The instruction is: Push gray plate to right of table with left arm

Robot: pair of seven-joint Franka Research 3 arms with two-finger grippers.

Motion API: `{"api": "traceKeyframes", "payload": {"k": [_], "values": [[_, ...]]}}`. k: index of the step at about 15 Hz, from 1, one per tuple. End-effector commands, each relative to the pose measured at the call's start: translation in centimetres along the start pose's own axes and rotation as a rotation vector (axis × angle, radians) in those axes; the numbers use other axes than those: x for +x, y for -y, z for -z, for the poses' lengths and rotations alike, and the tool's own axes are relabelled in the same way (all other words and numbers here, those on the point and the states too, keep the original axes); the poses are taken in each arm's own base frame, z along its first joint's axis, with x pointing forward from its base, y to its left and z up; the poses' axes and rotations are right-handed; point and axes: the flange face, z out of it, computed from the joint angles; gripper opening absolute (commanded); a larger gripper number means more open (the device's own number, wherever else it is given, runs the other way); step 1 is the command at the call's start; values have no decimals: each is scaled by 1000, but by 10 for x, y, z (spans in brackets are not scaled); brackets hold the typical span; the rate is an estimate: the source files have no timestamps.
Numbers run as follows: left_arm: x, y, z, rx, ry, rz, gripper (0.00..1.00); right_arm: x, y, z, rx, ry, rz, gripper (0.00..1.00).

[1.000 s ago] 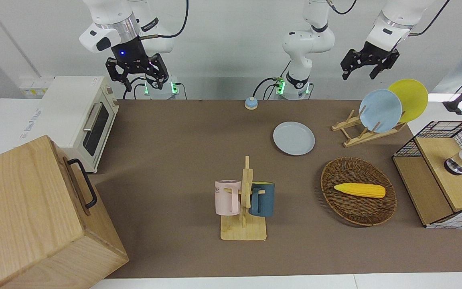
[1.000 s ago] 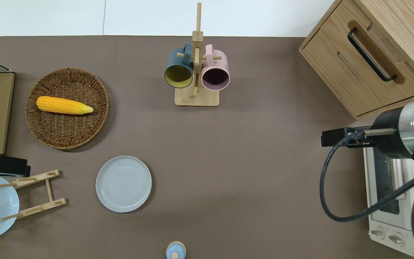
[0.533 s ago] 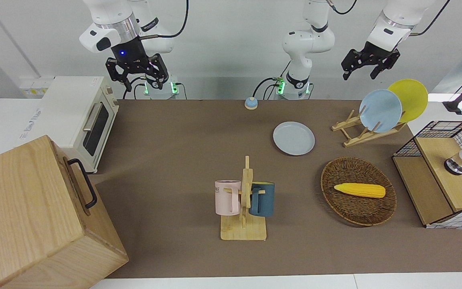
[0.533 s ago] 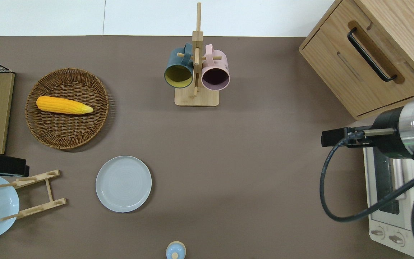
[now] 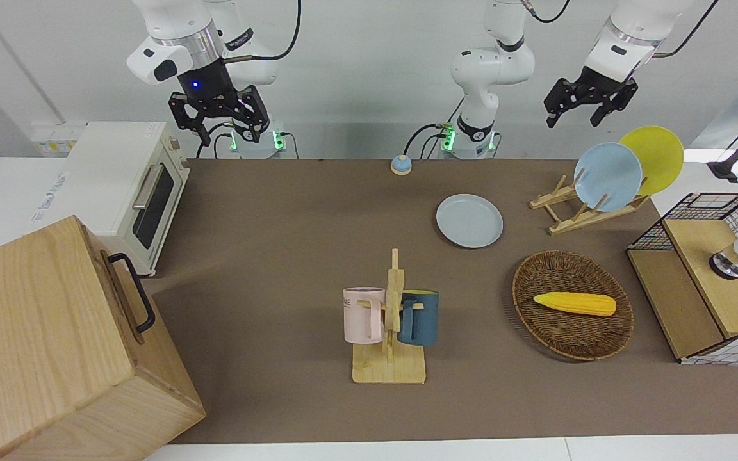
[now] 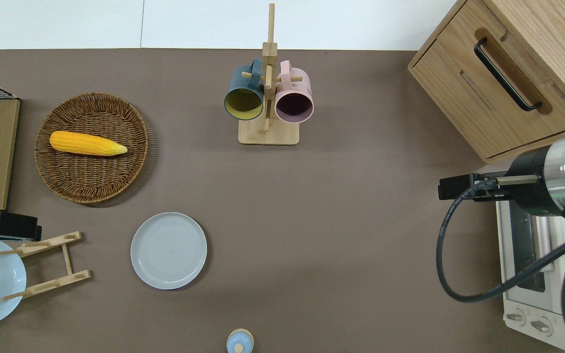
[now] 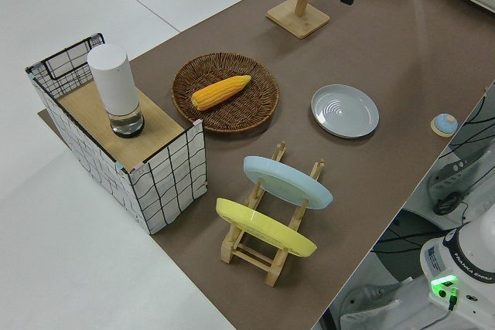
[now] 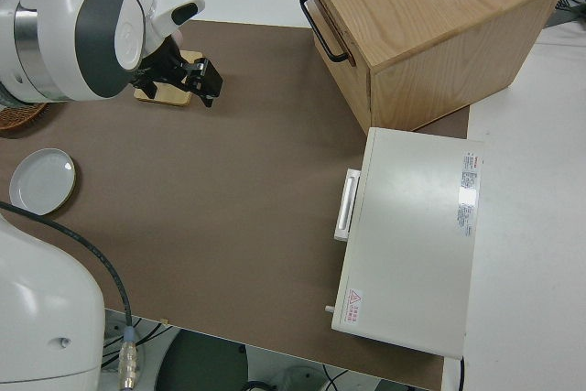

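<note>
The gray plate (image 5: pixel 469 220) (image 6: pixel 168 250) (image 7: pixel 345 110) (image 8: pixel 41 180) lies flat on the brown table (image 5: pixel 279 224), between the middle and the left arm's end, on the half nearer to the robots. My left gripper (image 5: pixel 585 107) (image 6: pixel 0 226) hangs open and empty in the air over the wooden dish rack (image 5: pixel 574 208), well apart from the plate. The right arm is parked, its gripper (image 5: pixel 218 121) (image 8: pixel 197 80) open and empty.
The rack holds a sky-blue plate (image 5: pixel 607 176) and a yellow plate (image 5: pixel 654 157). A wicker basket (image 5: pixel 535 320) with a corn cob (image 5: pixel 574 303) sits farther out. A mug tree (image 5: pixel 389 320) stands mid-table, a small bell (image 5: pixel 401 164) near the robots. A toaster oven (image 5: pixel 132 186) and a wooden cabinet (image 5: pixel 55 346) fill the right arm's end.
My left gripper has stayed still over the dish rack. The plate and the right arm have not moved.
</note>
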Motion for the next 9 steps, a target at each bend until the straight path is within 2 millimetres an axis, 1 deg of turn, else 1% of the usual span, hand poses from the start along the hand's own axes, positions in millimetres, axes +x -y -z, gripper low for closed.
{"api": "traceKeyframes", "payload": {"k": [1,3,5,6,9], "values": [[-6,-2,0,13,8,-14,991,1,0,3,18,0,-4,996],[-8,-3,-7,11,-15,-10,991,1,0,3,18,0,-4,996],[-11,1,-20,-17,-30,4,991,1,1,3,18,0,-3,996],[-11,2,-27,-17,-28,6,991,1,0,3,18,0,-4,996],[-6,1,-35,-33,-43,7,987,1,1,3,18,0,-3,996]]}}
